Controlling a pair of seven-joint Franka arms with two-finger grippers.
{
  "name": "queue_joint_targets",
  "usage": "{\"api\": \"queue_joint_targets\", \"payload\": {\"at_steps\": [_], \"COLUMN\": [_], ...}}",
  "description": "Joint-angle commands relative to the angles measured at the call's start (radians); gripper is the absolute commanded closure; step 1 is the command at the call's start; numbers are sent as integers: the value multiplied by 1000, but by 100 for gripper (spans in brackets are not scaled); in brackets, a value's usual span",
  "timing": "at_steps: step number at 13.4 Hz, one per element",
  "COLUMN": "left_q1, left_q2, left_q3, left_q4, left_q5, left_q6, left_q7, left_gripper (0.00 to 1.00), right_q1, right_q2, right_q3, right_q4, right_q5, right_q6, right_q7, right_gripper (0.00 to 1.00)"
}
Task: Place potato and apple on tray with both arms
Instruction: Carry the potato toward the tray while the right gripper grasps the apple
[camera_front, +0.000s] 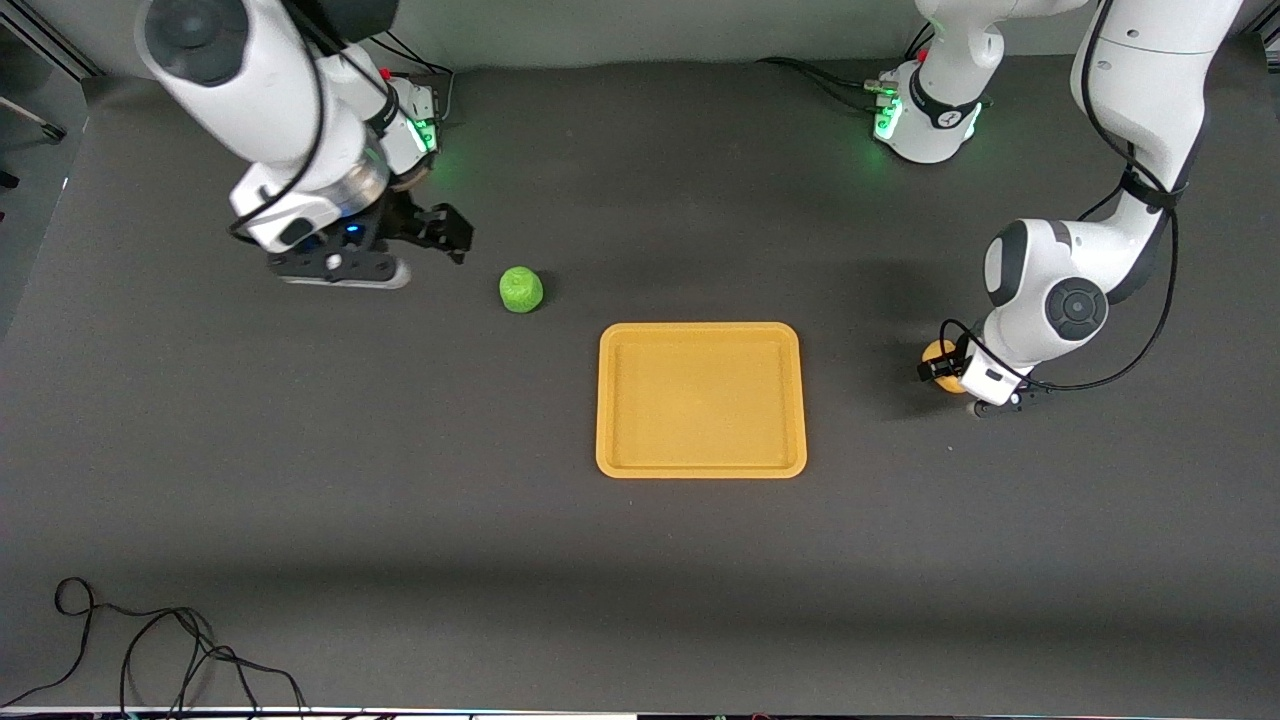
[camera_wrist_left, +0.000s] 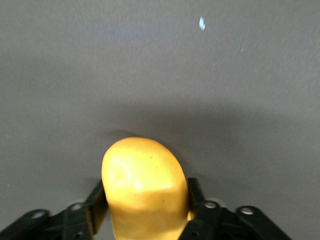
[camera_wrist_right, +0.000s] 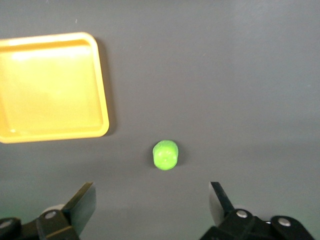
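The yellow-orange potato (camera_front: 938, 353) lies toward the left arm's end of the table, beside the tray. My left gripper (camera_front: 941, 369) is down at the table and shut on it. In the left wrist view the potato (camera_wrist_left: 142, 180) fills the gap of the left gripper (camera_wrist_left: 145, 202), with a finger against each side. The green apple (camera_front: 521, 289) sits on the table farther from the front camera than the empty tray (camera_front: 700, 468). My right gripper (camera_front: 441, 232) hangs open and empty beside the apple, toward the right arm's end. The right wrist view shows the right gripper (camera_wrist_right: 151, 196), the apple (camera_wrist_right: 165, 154) and the tray (camera_wrist_right: 103, 107).
The table is a dark grey mat. Black cables (camera_front: 150, 650) lie loose at the table's near edge toward the right arm's end. The two arm bases with green lights (camera_front: 925, 115) stand along the edge farthest from the front camera.
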Motion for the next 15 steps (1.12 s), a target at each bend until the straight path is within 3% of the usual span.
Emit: {"api": "queue_joint_targets", "payload": {"at_steps": [1, 6, 12, 15], "left_q1": [-26, -180, -381, -444], "left_q2": [-33, -47, 47, 119], "left_q3": [4, -3, -19, -20], "left_q4": [62, 385, 409, 418], "left_q5": [22, 15, 19, 25], "left_q6": [-98, -519, -335, -271], "left_q7": [-35, -92, 13, 27], "left_gripper": [91, 98, 100, 100], "right_q1": [54, 134, 190, 190], "right_q2": [-140, -319, -317, -239], "right_q3": [-12, -9, -9, -9], "right_q4": [-213, -496, -690, -761], "right_q5": [11, 2, -3, -21], "right_q6": [96, 205, 430, 596], "right_q7": [42, 106, 150, 151], "right_gripper": [0, 0, 0, 0]}}
